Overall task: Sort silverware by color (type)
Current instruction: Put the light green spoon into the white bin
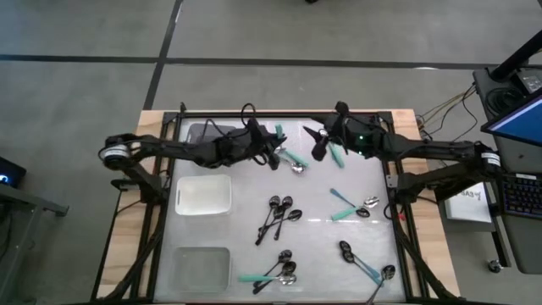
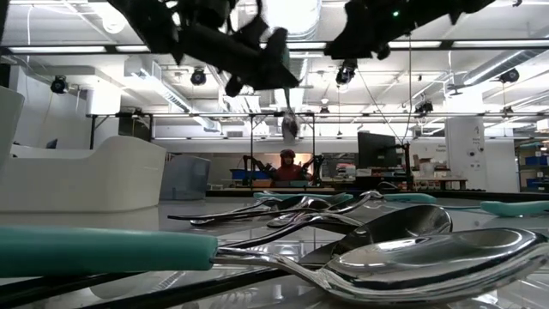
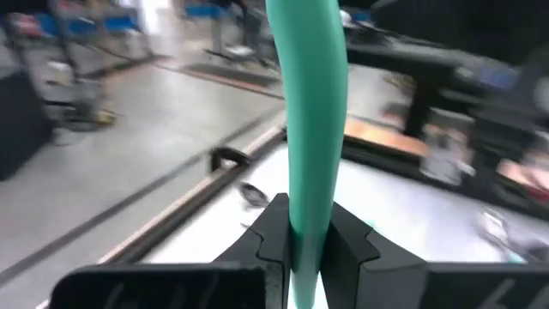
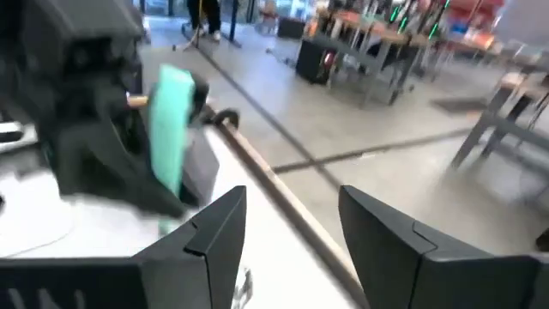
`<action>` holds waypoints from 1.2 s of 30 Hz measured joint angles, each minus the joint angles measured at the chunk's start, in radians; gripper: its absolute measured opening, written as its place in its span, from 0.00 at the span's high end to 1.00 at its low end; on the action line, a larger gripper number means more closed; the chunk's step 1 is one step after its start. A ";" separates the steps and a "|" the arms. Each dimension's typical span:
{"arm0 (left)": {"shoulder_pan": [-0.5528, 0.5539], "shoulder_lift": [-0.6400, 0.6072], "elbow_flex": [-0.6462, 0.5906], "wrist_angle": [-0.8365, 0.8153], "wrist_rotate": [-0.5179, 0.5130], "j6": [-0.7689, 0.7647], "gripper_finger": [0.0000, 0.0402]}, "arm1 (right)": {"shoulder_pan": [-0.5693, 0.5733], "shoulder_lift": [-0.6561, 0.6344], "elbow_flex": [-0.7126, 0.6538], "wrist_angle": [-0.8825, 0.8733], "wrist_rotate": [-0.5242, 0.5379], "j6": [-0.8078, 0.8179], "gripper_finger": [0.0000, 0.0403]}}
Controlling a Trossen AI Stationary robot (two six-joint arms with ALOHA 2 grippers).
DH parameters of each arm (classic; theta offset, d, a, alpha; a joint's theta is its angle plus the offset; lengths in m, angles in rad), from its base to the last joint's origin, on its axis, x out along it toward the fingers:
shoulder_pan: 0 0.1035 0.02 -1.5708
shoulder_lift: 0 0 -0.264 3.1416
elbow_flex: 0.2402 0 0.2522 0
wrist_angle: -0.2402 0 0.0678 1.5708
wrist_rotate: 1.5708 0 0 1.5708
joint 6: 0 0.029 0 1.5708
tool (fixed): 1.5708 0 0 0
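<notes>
My left gripper (image 1: 273, 157) hovers over the far middle of the table, shut on a spoon with a teal handle (image 3: 307, 103) and a silver bowl (image 1: 298, 168). My right gripper (image 1: 318, 146) faces it a little to the right. It is open (image 4: 292, 232) with nothing between its fingers, and the left gripper with the teal handle end (image 4: 170, 129) shows ahead of it. More silverware lies in loose groups on the table: black spoons (image 1: 279, 216), teal-handled ones (image 1: 351, 207) and mixed ones near the front (image 1: 275, 271) (image 1: 366, 264). My left gripper pinches the spoon's teal handle (image 3: 309, 202) between its two fingers, which lie across it. The fingers come about level from the table's left side. The spoon is lifted clear of the table, with its bowl (image 2: 290, 127) hanging below the gripper.
Three bins stand along the left side: a grey one (image 1: 203, 133) at the far end, a white one (image 1: 203, 195) in the middle and a clear one (image 1: 201, 267) at the near end. A teal handle (image 1: 336, 154) shows just under my right gripper. A frame rail (image 1: 288, 114) borders the far edge.
</notes>
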 joint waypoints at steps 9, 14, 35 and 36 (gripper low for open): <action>-0.022 -0.312 0.000 -0.594 0.150 -0.091 0.96 | 0.000 0.000 0.000 -0.194 -0.004 0.093 0.63; -0.026 -0.465 0.000 -0.921 0.148 -0.182 0.96 | 0.000 0.060 0.000 -0.178 -0.005 0.093 0.65; -0.144 -0.446 -0.018 -1.536 0.166 -0.394 0.94 | 0.001 0.202 0.000 -0.225 -0.006 0.284 0.67; -0.144 -0.434 -0.022 -1.540 0.177 -0.395 0.91 | 0.002 0.204 0.000 -0.228 -0.006 0.289 0.67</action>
